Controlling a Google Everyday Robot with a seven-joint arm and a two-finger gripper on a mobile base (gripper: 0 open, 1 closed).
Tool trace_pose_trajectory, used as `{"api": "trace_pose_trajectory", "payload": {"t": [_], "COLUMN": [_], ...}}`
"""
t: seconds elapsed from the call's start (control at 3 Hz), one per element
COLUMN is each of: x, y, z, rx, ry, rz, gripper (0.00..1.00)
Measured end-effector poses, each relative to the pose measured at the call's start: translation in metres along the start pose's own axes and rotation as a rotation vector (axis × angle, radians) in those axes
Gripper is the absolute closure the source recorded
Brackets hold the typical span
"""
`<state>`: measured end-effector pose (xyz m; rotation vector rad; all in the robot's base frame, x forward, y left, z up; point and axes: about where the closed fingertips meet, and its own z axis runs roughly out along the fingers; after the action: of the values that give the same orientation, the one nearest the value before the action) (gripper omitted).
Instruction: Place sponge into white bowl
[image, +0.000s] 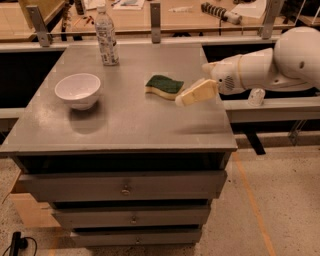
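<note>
The sponge (165, 86), dark green on top with pale yellow foam below, lies flat on the grey cabinet top (125, 120), right of centre. The white bowl (78, 90) stands upright on the left side of the top, well apart from the sponge. My gripper (194, 94) reaches in from the right on a white arm (265, 67). Its cream-coloured fingers hang just right of the sponge, slightly above the surface, and hold nothing.
A clear plastic water bottle (107, 36) stands at the back of the cabinet top. The cabinet has several drawers (125, 187) below. A wooden bench with tools (220, 12) runs behind. A small white cup (256, 96) sits on the ledge to the right.
</note>
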<state>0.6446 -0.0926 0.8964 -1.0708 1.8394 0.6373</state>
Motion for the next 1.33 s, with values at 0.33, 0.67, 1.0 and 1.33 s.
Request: {"api": "trace_pose_trajectory", "payload": {"t": [0.33,0.67,1.0,1.33], "x": [0.007,0.011,0.019,0.022], "y": [-0.017,-0.034,-0.039,-0.037], "z": [0.033,0.057,0.076,0.091], "rx": [-0.008,0.0,0.003,-0.011], "ry": [0.002,-0.005,0.015,0.025], "rz": [-0.026,-0.033,-0.026,-0.027], "gripper": [0.0,0.0,0.18,0.42]}}
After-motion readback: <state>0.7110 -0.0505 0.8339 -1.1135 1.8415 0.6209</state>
